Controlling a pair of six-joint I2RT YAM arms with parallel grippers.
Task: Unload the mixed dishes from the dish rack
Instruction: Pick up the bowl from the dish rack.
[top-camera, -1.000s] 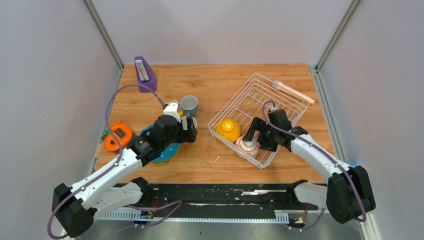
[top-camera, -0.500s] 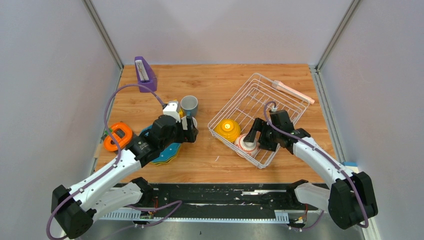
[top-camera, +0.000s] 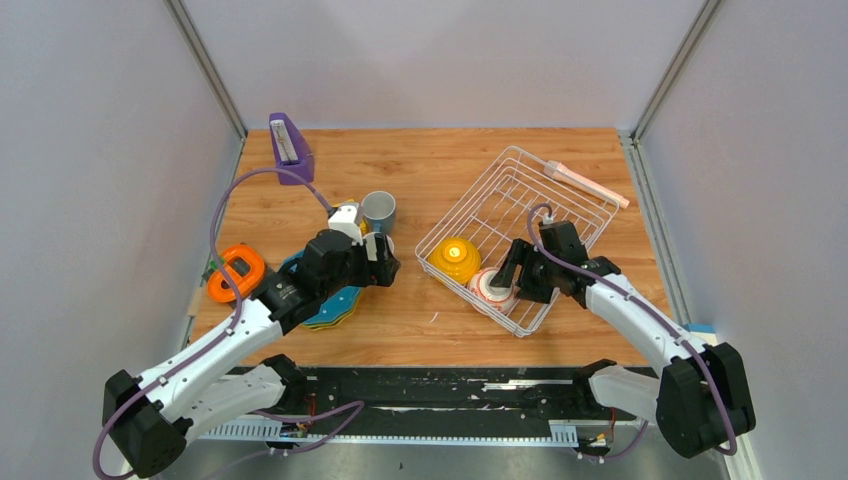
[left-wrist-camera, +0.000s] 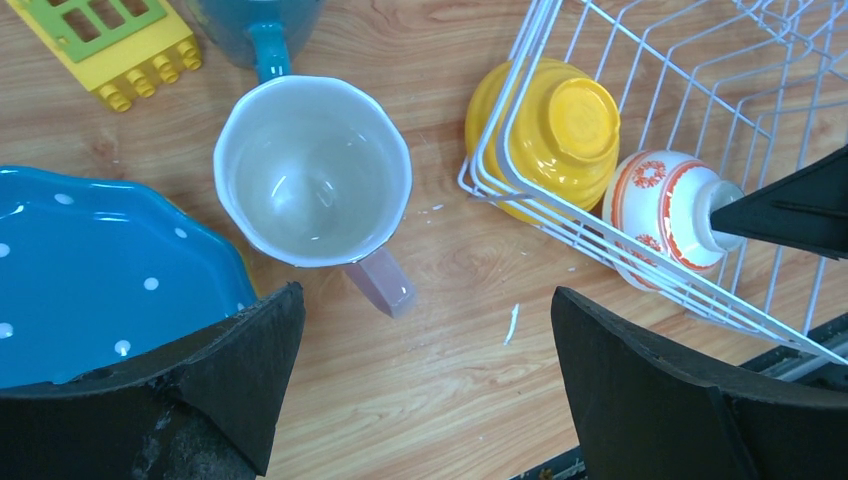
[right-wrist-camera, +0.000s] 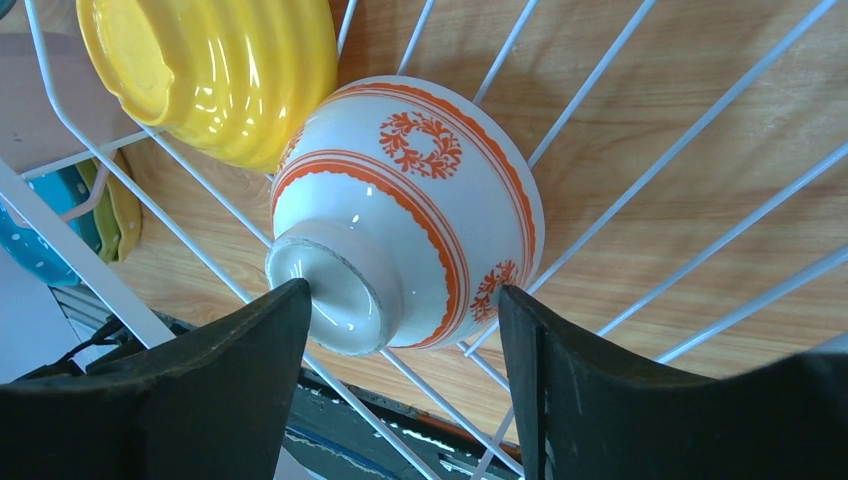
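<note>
The white wire dish rack (top-camera: 465, 196) sits at the right, turned at an angle. In its near corner lie a yellow-orange bowl (top-camera: 456, 258) and a red-rimmed whitish cup (top-camera: 494, 288), both tipped on their sides. My right gripper (top-camera: 510, 276) is open, its fingers on either side of the cup (right-wrist-camera: 410, 215), the left finger at the cup's foot. My left gripper (top-camera: 386, 262) is open and empty over bare wood next to the pink mug (left-wrist-camera: 312, 170). The blue mug (top-camera: 378, 210) and the stacked plates (top-camera: 335, 305) stand on the table to the left.
An orange round gadget (top-camera: 236, 272) lies at the left edge and a purple wedge holder (top-camera: 290, 148) at the far left. A yellow grid block (left-wrist-camera: 110, 40) lies by the blue mug. A white utensil (top-camera: 587, 183) rests on the rack's far corner.
My right gripper has stayed nearly still around the cup, which looks unchanged. My left gripper has drifted slightly to the right.
</note>
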